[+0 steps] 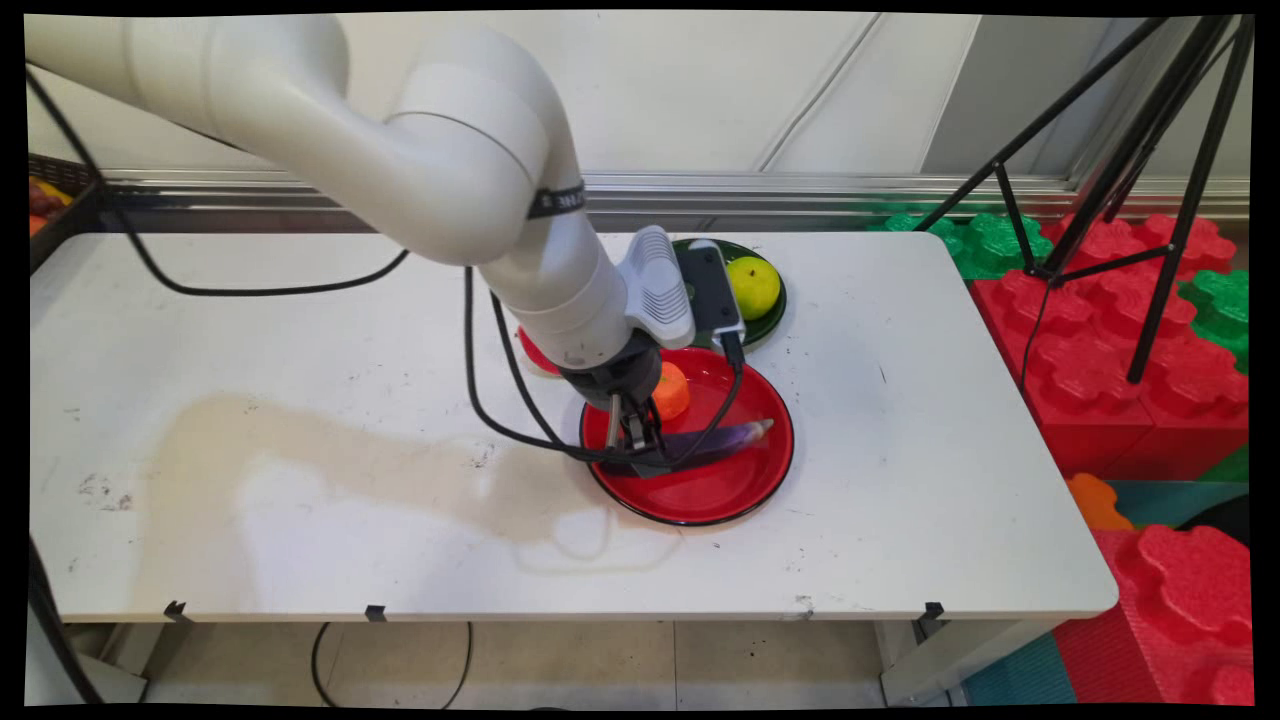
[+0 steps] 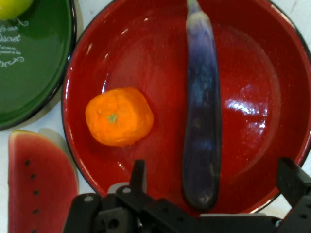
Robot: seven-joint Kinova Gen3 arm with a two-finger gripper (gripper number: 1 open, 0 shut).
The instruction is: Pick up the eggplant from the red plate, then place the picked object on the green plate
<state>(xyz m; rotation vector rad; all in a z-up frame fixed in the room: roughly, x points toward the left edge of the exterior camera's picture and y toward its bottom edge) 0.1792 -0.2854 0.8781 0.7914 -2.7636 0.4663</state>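
Inspection, taking the red plate [image 1: 735, 490] as the landmark.

The gripper [image 2: 214, 187] hangs low over the plate's near-left part, directly above the blunt end of the eggplant [image 2: 200, 121]. In the hand view the fingers [image 2: 139, 174] stand wide apart, one on each side of that end, with a gap between each finger and the skin. Nothing is held. The tips do not touch the plate surface.

The eggplant lies flat inside the plate, running from the near-left side toward the right rim, its pale stem end pointing right in the main view. An orange [image 2: 119, 116] sits in the same plate, beside the eggplant but apart from it, on the side toward the green plate [image 2: 29, 73]. The green plate lies just behind the red one, their rims close, and carries a yellow-green fruit [image 1: 752, 286]. A watermelon slice [image 2: 39, 184] rests on the table [image 1: 300, 420] just outside the red plate's left rim.

Judgement on handling: the fingers straddle the eggplant across its width, which suits a long, rounded body. The hold sits near one end, so the far end may sag or swing when raised; a firm, square closure is advisable. The skin looks smooth and may slip. The orange lies close to one finger and should be kept clear.
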